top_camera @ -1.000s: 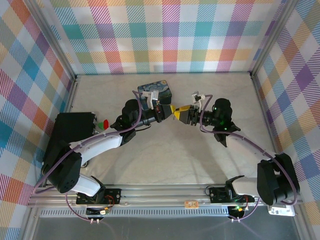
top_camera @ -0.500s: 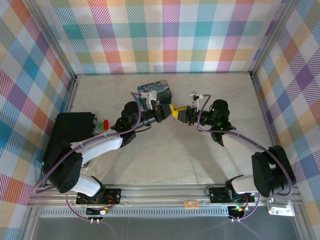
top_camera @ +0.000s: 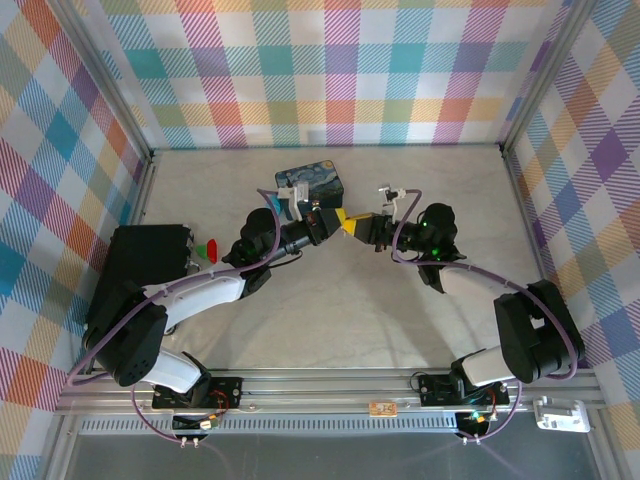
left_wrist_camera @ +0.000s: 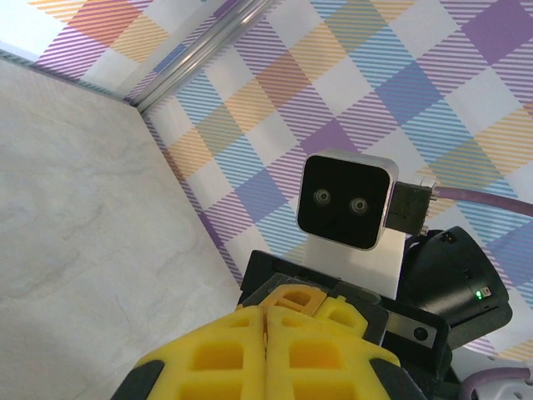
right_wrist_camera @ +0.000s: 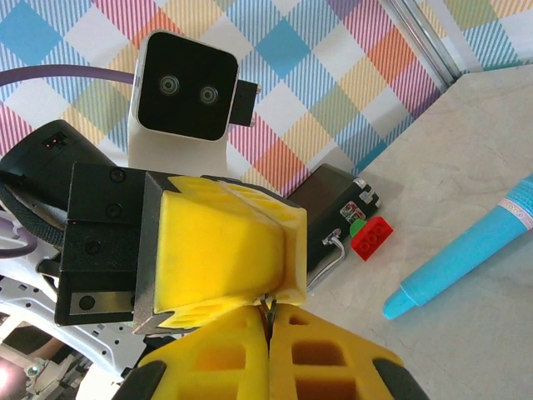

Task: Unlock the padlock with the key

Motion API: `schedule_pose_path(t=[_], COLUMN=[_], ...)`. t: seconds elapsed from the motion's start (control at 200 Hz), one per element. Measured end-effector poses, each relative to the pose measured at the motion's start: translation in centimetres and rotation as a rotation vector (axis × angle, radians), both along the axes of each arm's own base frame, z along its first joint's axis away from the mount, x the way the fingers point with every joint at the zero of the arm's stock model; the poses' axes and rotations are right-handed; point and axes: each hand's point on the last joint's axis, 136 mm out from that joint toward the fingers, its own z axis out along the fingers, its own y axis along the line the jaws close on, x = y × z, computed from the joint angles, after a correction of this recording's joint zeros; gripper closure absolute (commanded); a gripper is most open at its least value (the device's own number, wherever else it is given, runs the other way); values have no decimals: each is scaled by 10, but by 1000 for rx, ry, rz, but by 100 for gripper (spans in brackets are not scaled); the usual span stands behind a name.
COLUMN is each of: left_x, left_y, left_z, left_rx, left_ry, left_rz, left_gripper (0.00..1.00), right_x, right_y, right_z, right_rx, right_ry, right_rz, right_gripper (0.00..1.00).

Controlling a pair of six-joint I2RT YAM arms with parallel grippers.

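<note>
The left tool and the right tool, two in all, meet tip to tip above the bench. Each has its two yellow fingers pressed tight together, and I cannot tell whether either pinches anything or where the padlock and the key lie. On the bench are one dark-blue tin, one teal marker, one red brick and one black box.

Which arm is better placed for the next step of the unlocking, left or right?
Probably right. The right pincer, shut, meets the shut left pincer tip to tip, so it could twist while the left braces. What either grips is too small to tell.
</note>
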Motion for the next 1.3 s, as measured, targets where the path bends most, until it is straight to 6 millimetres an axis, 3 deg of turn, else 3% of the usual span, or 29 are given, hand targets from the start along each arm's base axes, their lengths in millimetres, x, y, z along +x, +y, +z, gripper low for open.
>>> schedule_pose_path(t=[0.035, 0.125, 0.185, 0.385, 0.615, 0.81, 0.94, 1.09, 1.3], left_x=[0, 0, 1, 23, 54, 80, 103, 126, 148], left_y=[0, 3, 7, 45, 79, 77, 72, 65, 70], left_z=[-1, -1, 0, -4, -69, -138, -174, -199, -224], left_rx=[1, 3, 6, 85, 366, 563, 651, 698, 760], left_ry=[2, 3, 8, 17, 123, 226, 278, 307, 318], left_rz=[2, 16, 30, 168, 318, 338, 355, 382, 461], left_gripper=[87, 49, 40, 38, 38, 37, 37, 39, 40], right_x=[0, 2, 4, 13, 32, 34, 32, 33, 34], right_y=[0, 0, -1, -6, -24, -47, -54, -57, -56], right_z=[-1, -7, -14, -40, -70, -108, -119, -120, -114], right_rx=[-3, -21, -40, -157, -355, -528, -582, -591, -577], right_ry=[2, 16, 34, 105, 175, 259, 285, 280, 261], right_rz=[-2, -12, -23, -79, -208, -303, -326, -340, -342], right_gripper=[100, 100, 100, 100, 100, 100, 100, 100, 100])
